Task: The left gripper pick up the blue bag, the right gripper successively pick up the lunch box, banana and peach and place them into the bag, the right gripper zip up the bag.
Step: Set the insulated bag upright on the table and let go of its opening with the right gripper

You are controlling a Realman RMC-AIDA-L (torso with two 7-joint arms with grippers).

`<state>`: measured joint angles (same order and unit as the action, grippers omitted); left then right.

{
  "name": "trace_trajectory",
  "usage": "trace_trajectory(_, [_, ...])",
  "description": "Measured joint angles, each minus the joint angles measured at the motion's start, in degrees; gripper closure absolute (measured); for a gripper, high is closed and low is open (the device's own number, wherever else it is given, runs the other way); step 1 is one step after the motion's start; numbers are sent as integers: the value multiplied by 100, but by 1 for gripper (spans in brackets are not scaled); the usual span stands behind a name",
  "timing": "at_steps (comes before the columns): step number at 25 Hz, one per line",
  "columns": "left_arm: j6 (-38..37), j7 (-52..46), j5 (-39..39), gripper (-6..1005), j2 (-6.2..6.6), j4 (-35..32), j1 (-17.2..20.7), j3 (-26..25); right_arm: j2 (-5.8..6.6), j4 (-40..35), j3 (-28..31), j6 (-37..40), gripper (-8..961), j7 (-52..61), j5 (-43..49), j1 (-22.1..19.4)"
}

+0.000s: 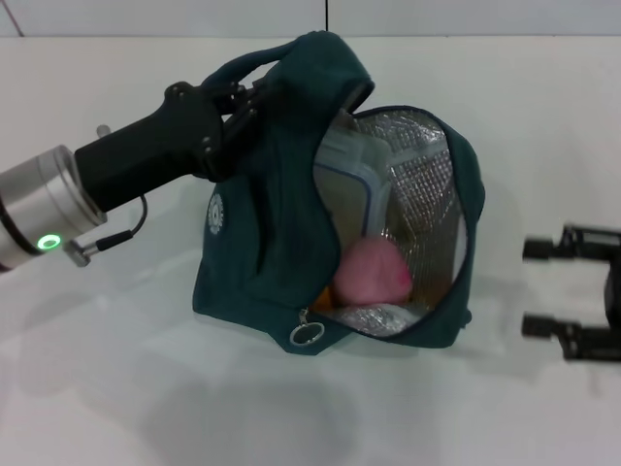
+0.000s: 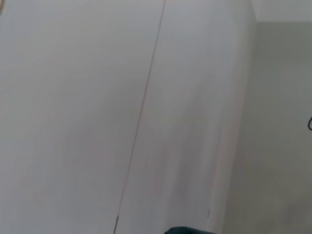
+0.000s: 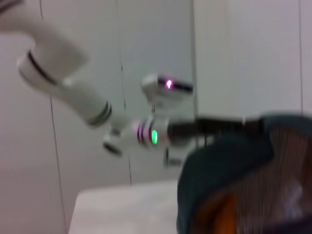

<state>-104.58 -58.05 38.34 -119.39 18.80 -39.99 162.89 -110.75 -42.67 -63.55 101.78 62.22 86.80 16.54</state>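
The blue bag (image 1: pixel 262 223) sits on the white table, its top held up and its mouth open toward the right, showing silver lining. My left gripper (image 1: pixel 238 107) is shut on the bag's fabric at the top. Inside stands the clear lunch box (image 1: pixel 349 180) with a blue rim, and the pink peach (image 1: pixel 374 272) lies in front of it. A yellow-orange bit beneath the peach looks like the banana (image 1: pixel 326 299). The zip's ring pull (image 1: pixel 308 334) hangs at the near lower corner. My right gripper (image 1: pixel 553 288) is open and empty, right of the bag. In the right wrist view the bag (image 3: pixel 229 165) shows.
The white table (image 1: pixel 116 388) stretches around the bag, with a white wall behind it. My left arm (image 1: pixel 58 209) reaches in from the left. In the left wrist view there is the wall and a sliver of the bag (image 2: pixel 187 230).
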Motion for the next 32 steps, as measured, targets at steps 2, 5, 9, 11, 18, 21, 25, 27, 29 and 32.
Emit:
trace_trajectory(2, [0,0,0,946,3,0,22,-4,-16,6,193,-24,259,6,369,-44])
trace_trajectory(5, [0,0,-3,946,2,1,-39,-3,-180,88,583,-209,262,-22,880,-97])
trace_trajectory(9, [-1,2,-3,946,-4,0,-122,-3,-380,125,460,-740,294,-82,1198,10])
trace_trajectory(11, [1,3,-3,946,-4,-27,-130,-3,-429,184,187,-977,310,-66,1299,154])
trace_trajectory(18, [6,5,-3,946,9,-110,-135,-3,-452,354,-571,-1585,340,40,1257,503])
trace_trajectory(21, [8,5,-2,946,12,-113,-134,-3,-454,360,-626,-1669,339,74,1186,520])
trace_trajectory(25, [9,5,-1,946,8,-114,-131,-3,-462,365,-692,-1693,343,62,1051,539])
trace_trajectory(27, [9,5,-1,946,6,-114,-126,-4,-463,365,-718,-1700,356,48,1000,542])
trace_trajectory(29, [9,5,-1,946,5,-114,-122,-4,-464,365,-728,-1707,369,42,985,552])
trace_trajectory(32, [9,9,-1,946,4,-113,-112,-4,-465,365,-730,-1727,463,33,982,567])
